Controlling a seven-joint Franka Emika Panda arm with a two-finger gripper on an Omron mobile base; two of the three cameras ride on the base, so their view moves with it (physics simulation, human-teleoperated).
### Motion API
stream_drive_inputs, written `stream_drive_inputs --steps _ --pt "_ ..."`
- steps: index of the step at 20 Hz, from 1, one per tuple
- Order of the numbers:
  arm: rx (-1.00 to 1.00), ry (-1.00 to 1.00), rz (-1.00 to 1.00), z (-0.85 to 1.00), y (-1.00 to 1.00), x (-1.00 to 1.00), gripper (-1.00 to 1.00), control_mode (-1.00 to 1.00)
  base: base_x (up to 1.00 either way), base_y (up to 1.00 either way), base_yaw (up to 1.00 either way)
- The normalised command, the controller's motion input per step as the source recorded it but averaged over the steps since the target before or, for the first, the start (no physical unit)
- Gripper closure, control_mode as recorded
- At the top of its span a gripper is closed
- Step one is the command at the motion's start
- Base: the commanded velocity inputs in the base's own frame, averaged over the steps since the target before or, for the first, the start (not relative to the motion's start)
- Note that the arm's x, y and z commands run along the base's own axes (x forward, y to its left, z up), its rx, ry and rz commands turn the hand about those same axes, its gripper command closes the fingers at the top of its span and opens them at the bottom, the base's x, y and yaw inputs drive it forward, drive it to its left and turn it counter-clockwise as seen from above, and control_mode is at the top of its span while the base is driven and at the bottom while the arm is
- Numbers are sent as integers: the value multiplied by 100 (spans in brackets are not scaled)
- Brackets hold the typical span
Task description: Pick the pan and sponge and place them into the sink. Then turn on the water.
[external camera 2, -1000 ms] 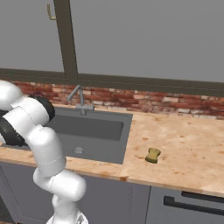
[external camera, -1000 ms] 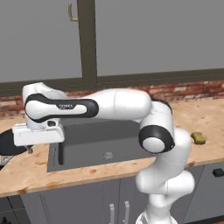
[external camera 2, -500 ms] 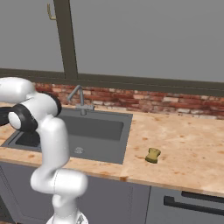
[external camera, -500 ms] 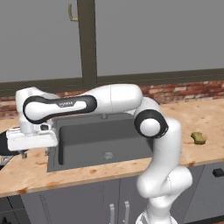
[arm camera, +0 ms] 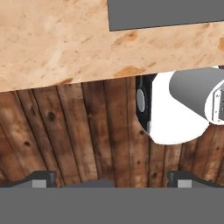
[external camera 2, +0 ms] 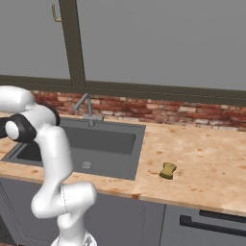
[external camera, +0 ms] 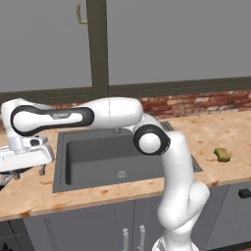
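The dark grey sink (external camera: 93, 159) (external camera 2: 103, 140) lies in the wooden counter, with its drain (external camera: 121, 173) bare and the slim faucet (external camera 2: 85, 104) dry at its back rim. The yellow-olive sponge (external camera: 222, 154) (external camera 2: 167, 170) rests on the counter right of the sink. My gripper (external camera: 28, 171) (arm camera: 111, 179) hangs open over the counter left of the sink, nothing between its fingertips (arm camera: 40, 177). A dark sliver, seemingly the pan (external camera: 3, 179), shows at the picture's left edge just below the hand. The hand view looks down past the counter's front edge to the floor.
A red brick backsplash (external camera 2: 163, 114) and a window frame (external camera: 97, 46) run behind the counter. Cabinet fronts (external camera: 122, 225) stand below it, and a dark handle (external camera 2: 211, 226) shows at the lower right. The arm's forearm (external camera: 98, 113) spans the sink's back.
The arm has swung further left and the hand has moved left, toward the counter's front left corner. The sponge and the sink have stayed put.
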Motion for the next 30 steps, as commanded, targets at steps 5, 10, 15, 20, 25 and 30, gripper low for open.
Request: stream_drive_inputs --steps 5,10,15,20,25,30 --pt "-3 0 -6 -7 24 0 -100 -100 0 0 0" --pt "0 0 -7 -15 15 0 -100 -100 0 0 0" --pt "4 -4 -5 -25 5 0 -100 -100 0 0 0" --pt "6 -6 -5 -26 3 0 -100 -100 0 0 0" --pt "9 -7 -1 -23 0 1 -100 -100 0 0 0" --pt "9 -6 0 -21 0 3 -100 -100 0 0 0"
